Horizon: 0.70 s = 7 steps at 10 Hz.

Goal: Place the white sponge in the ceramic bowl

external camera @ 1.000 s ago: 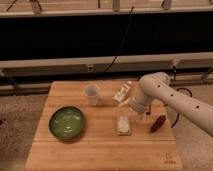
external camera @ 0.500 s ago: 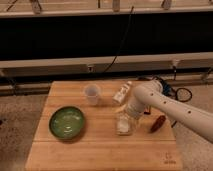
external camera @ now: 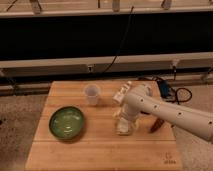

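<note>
**Gripper down over the white sponge**

Lowered from where it hung a second ago, the gripper [external camera: 123, 120] now sits right on top of the white sponge [external camera: 124, 129], which has not shifted from its spot right of centre on the counter [external camera: 100, 150]. The fingers are spread, not closed around the sponge.

Nearest the camera lies the bare front strip of the wooden counter, with a small dark mark near its right corner. Just beyond it, the white arm [external camera: 170, 112] comes in from the lower right edge and reaches leftward across the boards to the sponge. Beside the arm's near side, close to the counter's right edge, a reddish object [external camera: 155, 125] lies partly hidden.

Left of the sponge and well apart from it, the ceramic bowl [external camera: 66, 123] sits green and empty, its rim dark. Farther back, between bowl and gripper, a white cup [external camera: 92, 94] stands upright.

Behind the counter's far right corner a blue object [external camera: 165, 91] and a dark cable [external camera: 182, 95] lie on the floor.
</note>
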### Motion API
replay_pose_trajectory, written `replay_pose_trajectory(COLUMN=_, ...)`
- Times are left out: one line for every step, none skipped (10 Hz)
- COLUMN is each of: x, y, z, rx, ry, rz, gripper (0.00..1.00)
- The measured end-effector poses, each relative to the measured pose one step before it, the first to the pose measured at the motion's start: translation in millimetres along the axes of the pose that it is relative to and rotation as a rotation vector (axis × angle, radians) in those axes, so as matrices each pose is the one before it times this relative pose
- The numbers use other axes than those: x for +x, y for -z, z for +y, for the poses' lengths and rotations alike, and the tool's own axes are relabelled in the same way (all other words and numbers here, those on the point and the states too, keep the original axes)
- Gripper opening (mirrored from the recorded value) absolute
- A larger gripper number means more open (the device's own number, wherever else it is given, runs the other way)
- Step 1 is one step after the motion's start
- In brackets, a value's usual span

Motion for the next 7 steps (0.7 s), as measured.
replay_pose_trajectory(x=-0.67, y=-3.98, z=-1.09, rx=-0.01072, ry=0.00532, rz=0.00399, gripper=0.8)
replay_pose_trajectory(x=-0.16, y=-4.27, z=0.46, rx=-0.01169, ry=0.00268, rz=0.00279, gripper=0.8)
replay_pose_trajectory(x=-0.08, y=-4.22, z=0.09, rx=-0.00875, ry=0.00125, rz=0.00055, gripper=0.8)
replay_pose_trajectory(x=0.19, y=-4.43, z=1.2, rx=-0.01473, ry=0.00106, rz=0.00049, gripper=0.8)
replay_pose_trajectory(x=0.51, y=-2.96, z=1.37, rx=-0.01095, ry=-0.00025, rz=0.0004, gripper=0.8)
replay_pose_trajectory(x=0.66, y=-3.89, z=0.86, rx=-0.01576, ry=0.00025, rz=0.00114, gripper=0.76)
replay_pose_trajectory(x=0.88, y=-2.88, z=0.7, rx=-0.01265, ry=0.0013, rz=0.00292, gripper=0.71)
